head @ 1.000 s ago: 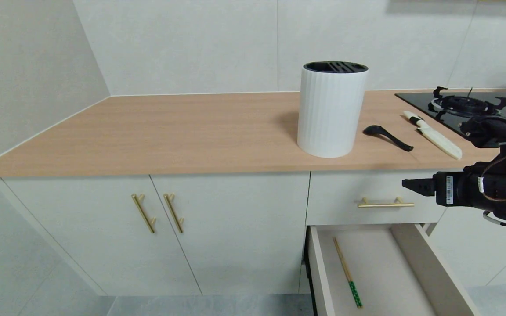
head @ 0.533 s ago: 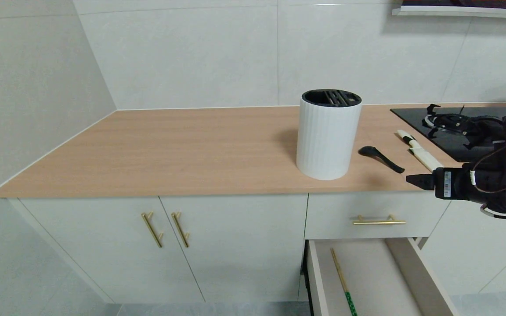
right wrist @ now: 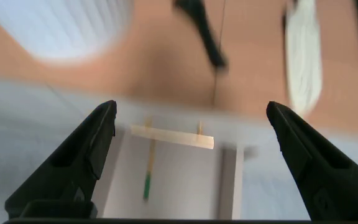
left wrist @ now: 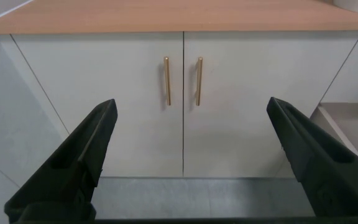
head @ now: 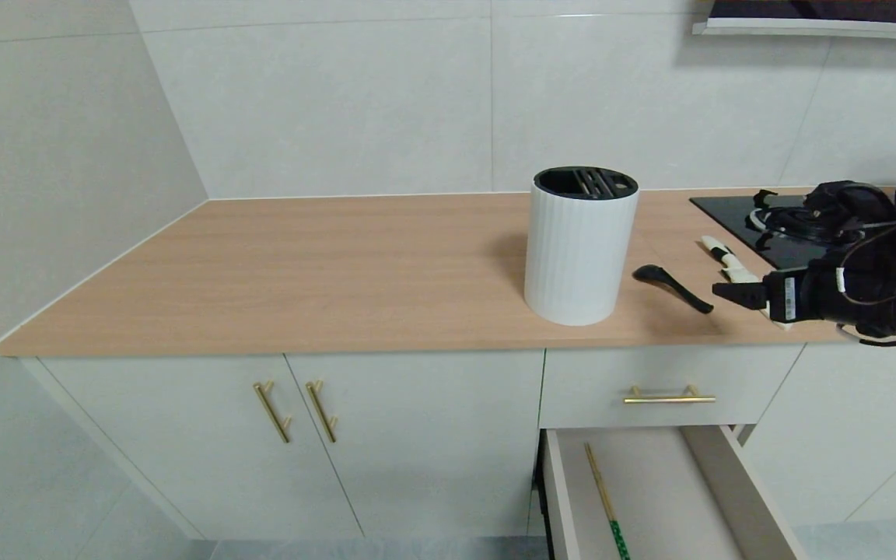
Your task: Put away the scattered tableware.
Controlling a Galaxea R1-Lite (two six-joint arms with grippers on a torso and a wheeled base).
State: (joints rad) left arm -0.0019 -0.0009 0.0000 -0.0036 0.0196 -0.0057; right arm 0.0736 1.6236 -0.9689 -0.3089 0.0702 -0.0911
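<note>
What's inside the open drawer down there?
A wooden chopstick with a green end lies on the open drawer's floor. The drawer's back part is hidden under the closed drawer above.

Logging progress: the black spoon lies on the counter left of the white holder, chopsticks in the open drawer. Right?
No: the head view shows the black spoon on the counter right of the white holder, not left. The chopsticks are in the open drawer.

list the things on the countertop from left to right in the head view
white ribbed knife holder → black spoon → white knife
</note>
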